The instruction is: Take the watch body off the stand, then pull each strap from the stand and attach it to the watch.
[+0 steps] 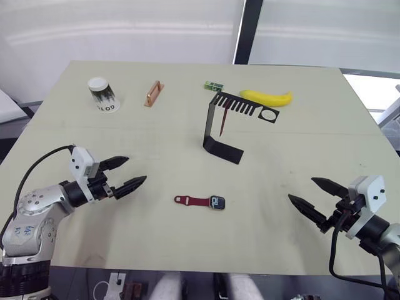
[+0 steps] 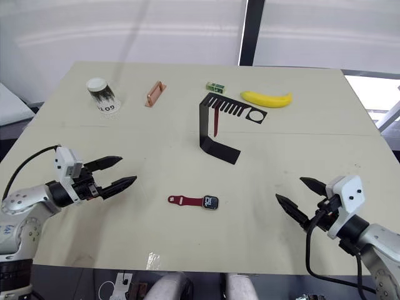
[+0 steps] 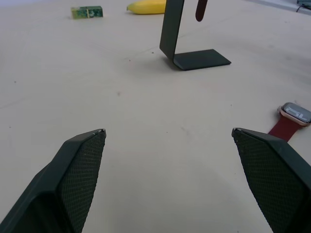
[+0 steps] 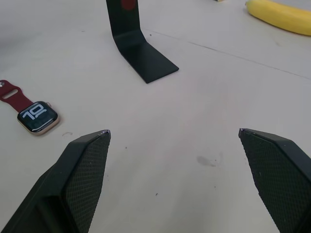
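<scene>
We are looking at the watch body (image 1: 217,202) lying flat on the counter (image 1: 281,150), lower centre of the frame, with one strap (image 1: 191,200) already joined and pointing toward frame left, so its long axis is running left to right. The second strap (image 1: 222,123) is hanging from the comb arm of the stand (image 1: 220,132), in the upper centre. We judge the stand slightly nearer our right claw, which is gaping empty at lower right; our left claw, likewise spread and empty, is sitting at lower left. Counting: one watch body, two straps, one stand, one banana (image 1: 267,97), one cup (image 1: 102,94), one copper bar (image 1: 153,93), one green block (image 1: 213,85).
</scene>
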